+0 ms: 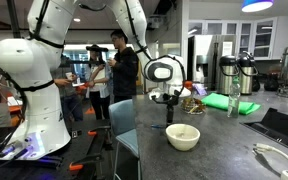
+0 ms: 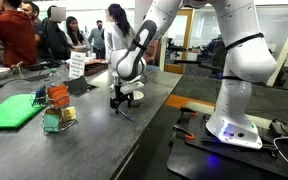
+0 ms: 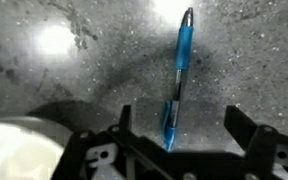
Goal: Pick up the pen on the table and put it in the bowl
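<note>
The pen [image 3: 179, 70] is a thin blue and dark stick lying flat on the dark grey table [image 3: 74, 90]. In the wrist view its near end lies between my two fingers. My gripper [image 3: 179, 125] is open and hangs just above the pen, not touching it. In an exterior view the gripper [image 1: 169, 100] hovers low over the table [image 1: 224, 150], just behind the cream-white bowl [image 1: 183, 136]. The bowl's rim also shows in the wrist view [image 3: 19, 150] at the lower left. In an exterior view the gripper [image 2: 122, 100] stands above the dark pen [image 2: 125, 114]; the bowl is partly hidden behind the gripper there.
A green mat [image 2: 12, 110] and a small colourful object [image 2: 56, 112] lie on the table. A clear bottle [image 1: 234, 100], a laptop [image 1: 284, 125] and a white cord [image 1: 274, 155] sit to one side. People stand behind the table.
</note>
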Controlling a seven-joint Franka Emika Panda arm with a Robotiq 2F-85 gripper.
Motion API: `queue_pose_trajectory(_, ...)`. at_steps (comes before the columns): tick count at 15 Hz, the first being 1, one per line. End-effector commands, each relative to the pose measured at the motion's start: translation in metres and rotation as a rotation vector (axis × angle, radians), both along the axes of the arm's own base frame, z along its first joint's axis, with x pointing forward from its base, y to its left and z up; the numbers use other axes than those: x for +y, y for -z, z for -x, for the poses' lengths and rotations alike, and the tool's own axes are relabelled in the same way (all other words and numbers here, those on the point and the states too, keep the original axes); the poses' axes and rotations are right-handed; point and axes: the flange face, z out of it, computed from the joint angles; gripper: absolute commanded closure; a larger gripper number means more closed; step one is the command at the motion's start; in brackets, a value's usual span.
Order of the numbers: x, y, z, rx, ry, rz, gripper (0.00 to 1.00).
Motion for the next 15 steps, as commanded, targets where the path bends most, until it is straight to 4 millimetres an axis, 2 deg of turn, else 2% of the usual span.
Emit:
queue_pose_trajectory(1,-0.001,0.0,-0.001,-0.022,0.055,-0.003,0.0)
queue_pose_trajectory(4,-0.004,0.0,-0.004,-0.029,0.083,-0.004,0.0)
queue_pose_trajectory(7,-0.008,0.002,-0.009,-0.028,0.101,-0.019,0.05)
queue_pose_trajectory(8,-0.009,0.003,-0.01,-0.025,0.105,-0.022,0.1)
queue_pose_trajectory(9,-0.009,0.004,-0.011,-0.023,0.107,-0.023,0.09)
queue_pose_trajectory(10,-0.009,0.006,-0.012,-0.02,0.106,-0.024,0.14)
queue_pose_trajectory(12,-0.009,0.008,-0.014,-0.015,0.106,-0.025,0.16)
queue_pose_trajectory(14,-0.009,0.01,-0.017,-0.01,0.104,-0.026,0.25)
queue_pose_trajectory(15,-0.009,0.011,-0.018,-0.01,0.104,-0.026,0.39)
